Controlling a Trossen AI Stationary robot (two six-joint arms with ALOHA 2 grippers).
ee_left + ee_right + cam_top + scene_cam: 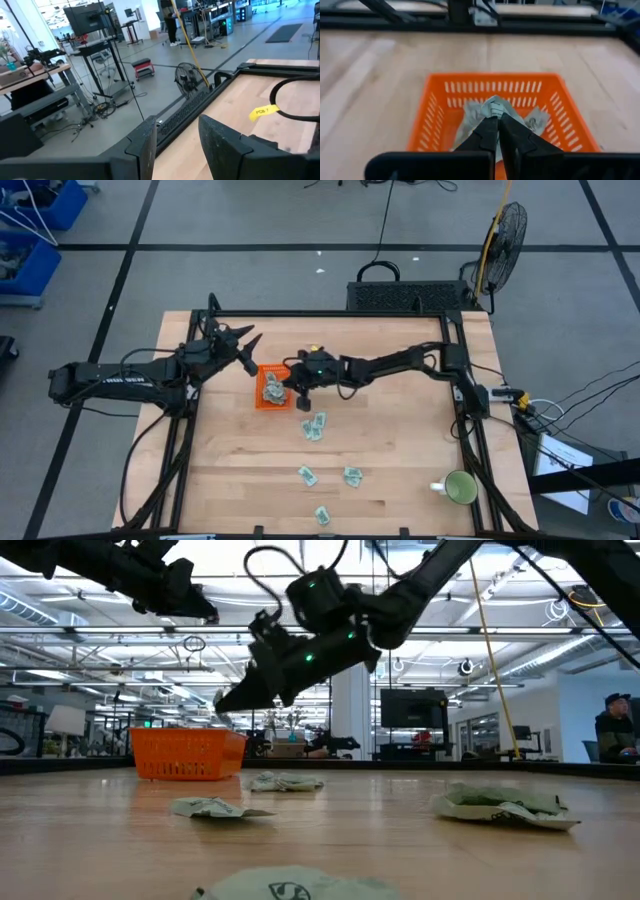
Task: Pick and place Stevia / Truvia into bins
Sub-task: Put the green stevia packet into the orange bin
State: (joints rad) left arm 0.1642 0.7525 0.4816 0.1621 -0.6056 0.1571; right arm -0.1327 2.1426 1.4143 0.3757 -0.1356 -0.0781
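From above, our right gripper (300,397) hangs by the bin (262,372), loose sachets (314,426) beyond; the left gripper (243,345) waits, fingers apart. At the right wrist, fingers pinch a sachet (492,107) over the bin; we should release low and centred.

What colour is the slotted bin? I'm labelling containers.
Bright orange: the bin with slotted walls shows best in the right wrist view.

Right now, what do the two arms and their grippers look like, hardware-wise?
Both arms are dark, slim and jointed. The left arm has pale lettering along its link. The right arm shows green indicator lights near the wrist and a black cable looping above it. The left gripper and right gripper each have two tapered black fingers.
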